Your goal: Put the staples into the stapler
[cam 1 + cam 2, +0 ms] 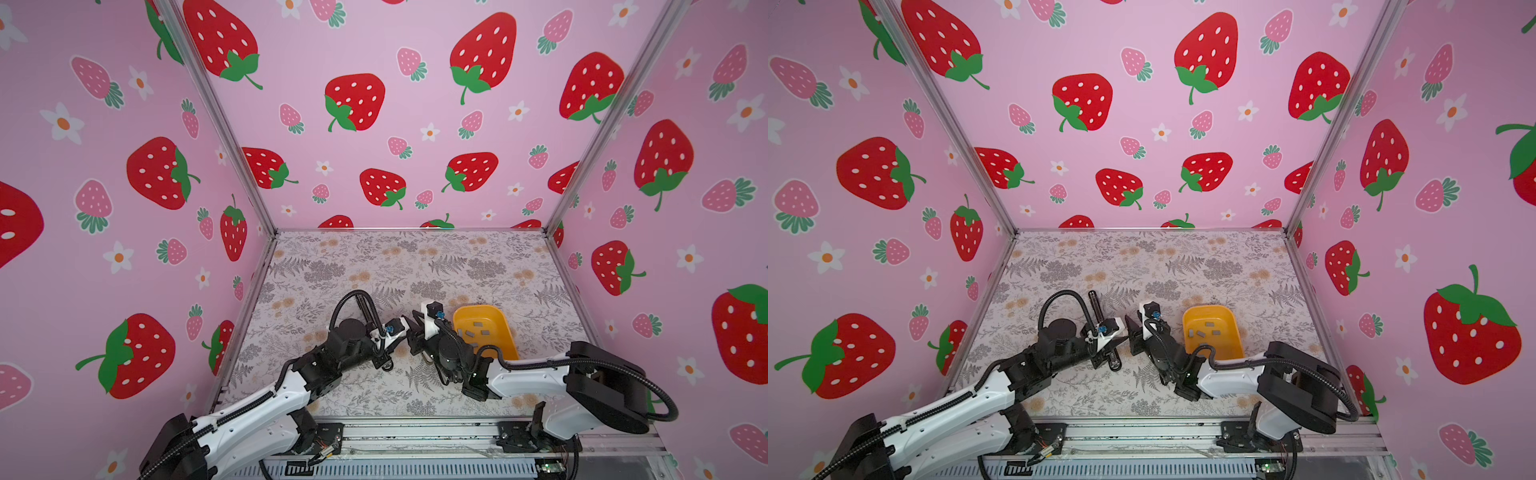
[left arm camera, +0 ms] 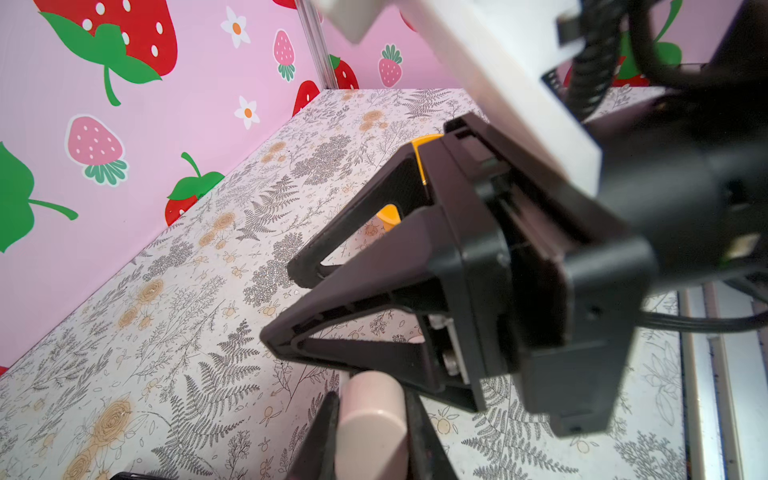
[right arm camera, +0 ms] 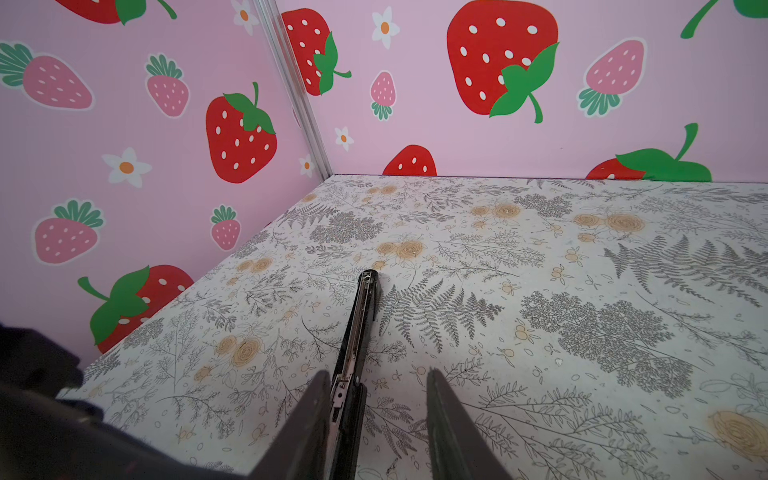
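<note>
A: Why are the left fingers (image 2: 324, 436) shut on the stapler's (image 3: 359, 324) pale end (image 2: 370, 432)?
B: To steady it, I'd judge. It lies open on the tabletop (image 3: 540, 270), just beside one of the right fingers (image 3: 449, 424), which stand partly apart with its body between.
A: The staples (image 1: 473, 331)?
B: Loose in the tray (image 1: 496, 320), none loaded yet

The tray (image 1: 506, 330) looks glossy plastic, the staples (image 1: 478, 324) dull metal.

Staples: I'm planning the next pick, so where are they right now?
In both top views the staples lie loose in the yellow tray, right of centre on the table, beside the right arm.
</note>
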Available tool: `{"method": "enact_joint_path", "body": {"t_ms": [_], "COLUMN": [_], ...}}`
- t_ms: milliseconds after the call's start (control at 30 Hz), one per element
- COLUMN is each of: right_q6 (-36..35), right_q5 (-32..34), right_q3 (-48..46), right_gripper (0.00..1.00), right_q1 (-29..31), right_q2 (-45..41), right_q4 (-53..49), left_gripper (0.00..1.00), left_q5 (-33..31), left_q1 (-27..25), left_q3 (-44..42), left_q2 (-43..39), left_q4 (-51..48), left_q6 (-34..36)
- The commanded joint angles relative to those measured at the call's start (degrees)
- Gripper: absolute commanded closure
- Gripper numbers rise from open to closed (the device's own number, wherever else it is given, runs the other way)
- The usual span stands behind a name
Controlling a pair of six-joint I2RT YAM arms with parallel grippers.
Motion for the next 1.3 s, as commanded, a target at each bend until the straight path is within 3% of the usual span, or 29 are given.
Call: {"method": "enact_joint_path", "body": {"t_ms": [0, 633, 967, 1267], "right_q6": [0.6, 1.0, 1.7, 1.0], "right_q5": [1.2, 0.0, -2.1, -2.7], "right_q3": [0.5, 3.3, 1.9, 0.1], "right_gripper": [0.61, 0.61, 0.61, 0.64], "right_q1": [-0.3, -0.9, -2.1, -2.1], "right_q2": [2.7, 7.6, 9.6, 8.4], "right_q4": [-4.1, -3.9, -1.1, 1.7], "left_gripper": [1.0, 1.0, 1.0, 1.0], "left_q5": [3.1, 1.8, -3.6, -1.4], "left_q1": [-0.4, -0.4, 0.2, 1.4], "left_q3": [3.0, 2.7, 1.6, 1.9], "left_q2": [-2.4, -3.5, -5.2, -5.1], "left_q4": [7.7, 8.0, 10.0, 9.6], "left_q6": [0.3, 0.8, -1.1, -1.7]}}
